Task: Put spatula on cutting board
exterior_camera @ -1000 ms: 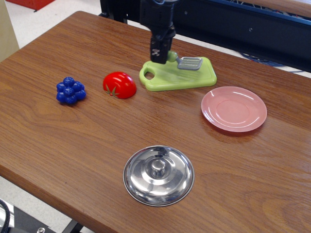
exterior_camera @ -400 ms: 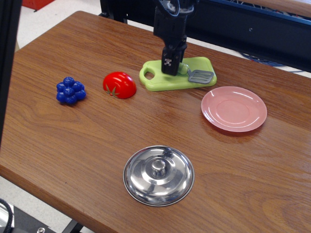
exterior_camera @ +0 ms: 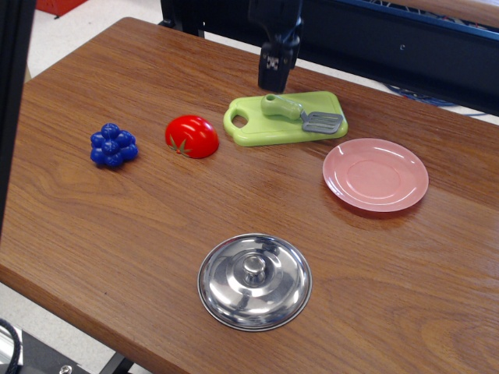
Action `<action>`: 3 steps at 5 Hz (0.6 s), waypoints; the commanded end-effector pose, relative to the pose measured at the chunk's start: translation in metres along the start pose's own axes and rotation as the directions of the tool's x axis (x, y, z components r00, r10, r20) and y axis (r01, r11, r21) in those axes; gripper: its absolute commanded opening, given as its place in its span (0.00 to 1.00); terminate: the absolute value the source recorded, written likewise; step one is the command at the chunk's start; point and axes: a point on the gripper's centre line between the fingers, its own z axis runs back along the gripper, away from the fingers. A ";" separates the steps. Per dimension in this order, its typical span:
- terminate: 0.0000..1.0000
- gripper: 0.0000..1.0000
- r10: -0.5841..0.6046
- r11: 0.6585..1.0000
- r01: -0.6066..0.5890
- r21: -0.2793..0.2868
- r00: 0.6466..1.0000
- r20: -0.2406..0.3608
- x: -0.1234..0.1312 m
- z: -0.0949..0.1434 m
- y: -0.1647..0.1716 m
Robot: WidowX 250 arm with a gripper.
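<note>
The spatula (exterior_camera: pixel 300 114) lies flat on the lime-green cutting board (exterior_camera: pixel 265 129) at the back of the table. Its green handle points left and its grey slotted blade rests near the board's right edge. My gripper (exterior_camera: pixel 272 84) hangs above the board's back edge, lifted clear of the spatula handle and holding nothing. The view does not show how far apart its fingers stand.
A red tomato (exterior_camera: pixel 192 136) sits just left of the board and a blue grape bunch (exterior_camera: pixel 113 146) further left. A pink plate (exterior_camera: pixel 376 174) lies to the board's right. A steel lid (exterior_camera: pixel 254 280) lies near the front edge.
The gripper carried the spatula to the right over the board, laid it down and let go. It has since risen above the board's back edge.
</note>
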 end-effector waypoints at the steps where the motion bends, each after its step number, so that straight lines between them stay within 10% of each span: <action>1: 0.00 1.00 -0.191 0.965 0.192 -0.177 0.981 0.018 0.034 0.053 0.023; 2: 0.00 1.00 -0.191 0.965 0.192 -0.177 0.981 0.018 0.034 0.053 0.023; 3: 1.00 1.00 -0.191 0.965 0.192 -0.177 0.981 0.018 0.034 0.053 0.023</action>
